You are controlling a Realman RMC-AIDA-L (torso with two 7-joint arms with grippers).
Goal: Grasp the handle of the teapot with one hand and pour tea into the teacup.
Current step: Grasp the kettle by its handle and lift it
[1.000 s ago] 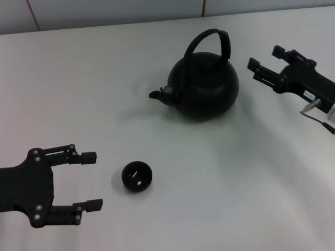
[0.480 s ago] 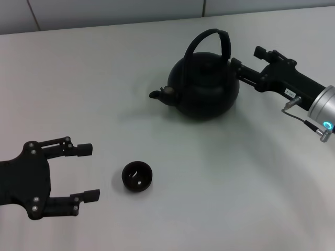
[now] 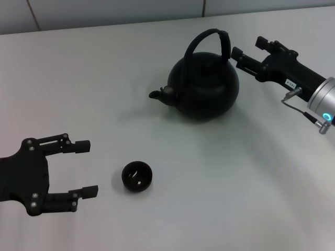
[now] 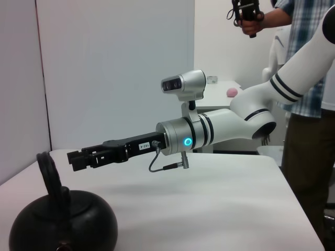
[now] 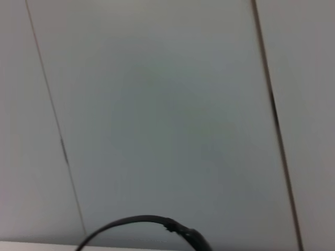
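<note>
The black teapot stands upright at the table's middle back, with its spout pointing left. Its arched handle has the thick sleeve on the right side. My right gripper is open and empty, level with the sleeve and just to its right, not touching it. The tiny black teacup sits in front of the teapot to the left. My left gripper is open and empty, just left of the cup. The left wrist view shows the teapot, its handle and the right gripper.
The white table stretches around both objects, with a pale wall behind its back edge. In the left wrist view a person stands beyond the table. The right wrist view shows only the handle's arc against wall panels.
My right gripper moved in from the right toward the teapot, then shifted slightly toward the table's back edge. My left gripper drifted slightly left, away from the cup.
</note>
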